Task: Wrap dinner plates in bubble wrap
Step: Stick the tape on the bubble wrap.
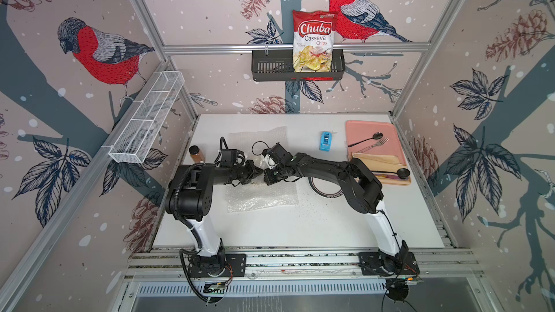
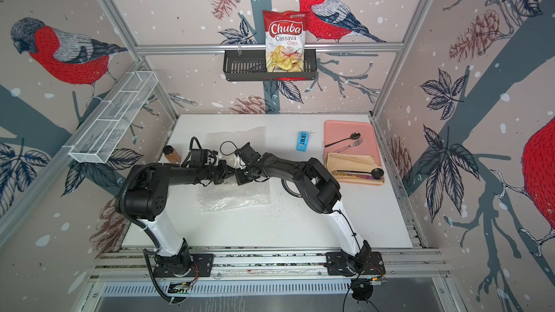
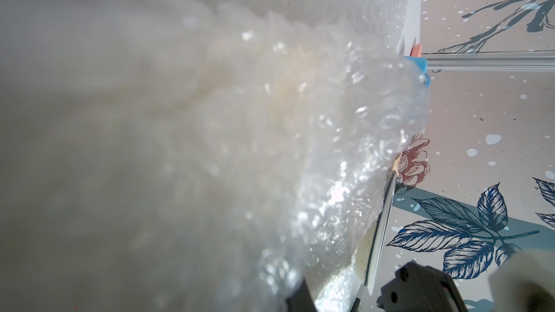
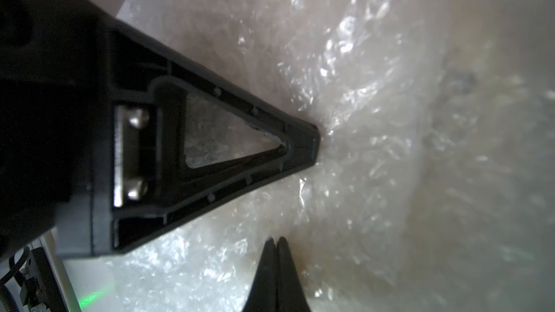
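A crumpled sheet of bubble wrap lies mid-table in both top views, and both arms meet over its middle. My left gripper is shut on a bunched fold of it; in the right wrist view the film puckers around the left gripper's tip. My right gripper is shut, its tips against the wrap right beside the left one. A cream tint shows through the bubble wrap. A white-centred, dark-rimmed dinner plate lies partly hidden under my right arm. The far end of the bubble wrap sheet lies flat behind.
A pink tray at the back right holds a spoon, a fork, a tan napkin and a black spoon. A blue tape dispenser stands behind the arms. A brown bottle stands by the left wall. Dark crumbs dot the table near the wrap.
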`<state>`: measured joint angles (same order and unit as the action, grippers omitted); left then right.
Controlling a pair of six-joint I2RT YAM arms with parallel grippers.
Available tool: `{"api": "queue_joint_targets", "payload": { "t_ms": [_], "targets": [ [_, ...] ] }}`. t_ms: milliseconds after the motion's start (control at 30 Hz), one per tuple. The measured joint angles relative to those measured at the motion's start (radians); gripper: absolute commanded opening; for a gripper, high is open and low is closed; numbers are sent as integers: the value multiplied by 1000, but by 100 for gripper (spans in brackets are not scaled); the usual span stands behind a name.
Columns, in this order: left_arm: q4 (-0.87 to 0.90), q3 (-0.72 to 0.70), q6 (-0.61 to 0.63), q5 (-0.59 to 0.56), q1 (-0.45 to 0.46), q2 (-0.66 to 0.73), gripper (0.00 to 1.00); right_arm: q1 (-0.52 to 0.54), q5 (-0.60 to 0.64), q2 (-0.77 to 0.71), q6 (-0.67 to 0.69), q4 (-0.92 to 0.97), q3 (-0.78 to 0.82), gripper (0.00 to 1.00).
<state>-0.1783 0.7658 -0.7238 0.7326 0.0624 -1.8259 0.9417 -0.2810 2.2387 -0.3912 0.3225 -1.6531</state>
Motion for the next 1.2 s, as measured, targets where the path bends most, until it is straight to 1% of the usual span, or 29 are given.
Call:
{"api": "queue_joint_targets", "payload": {
  "t_ms": [233, 400, 633, 800, 1067, 1200],
  "targets": [
    [-2, -2, 0, 0, 0, 3, 0, -1, 9, -106, 0, 111, 67, 9],
    [-9, -7, 0, 0, 0, 8, 0, -8, 1, -154, -9, 111, 112, 19],
    [-15, -11, 0, 0, 0, 13, 1, -23, -32, -170, -57, 90, 147, 21],
    [11, -12, -5, -5, 0, 41, 4, -55, -50, -205, -90, 43, 183, 22],
    [180, 10, -47, -40, 0, 125, 11, -146, -81, -257, -213, -119, 315, 31],
    [230, 30, -62, -44, -5, 166, 12, -162, -124, -257, -274, -203, 343, 32]
  ]
}}
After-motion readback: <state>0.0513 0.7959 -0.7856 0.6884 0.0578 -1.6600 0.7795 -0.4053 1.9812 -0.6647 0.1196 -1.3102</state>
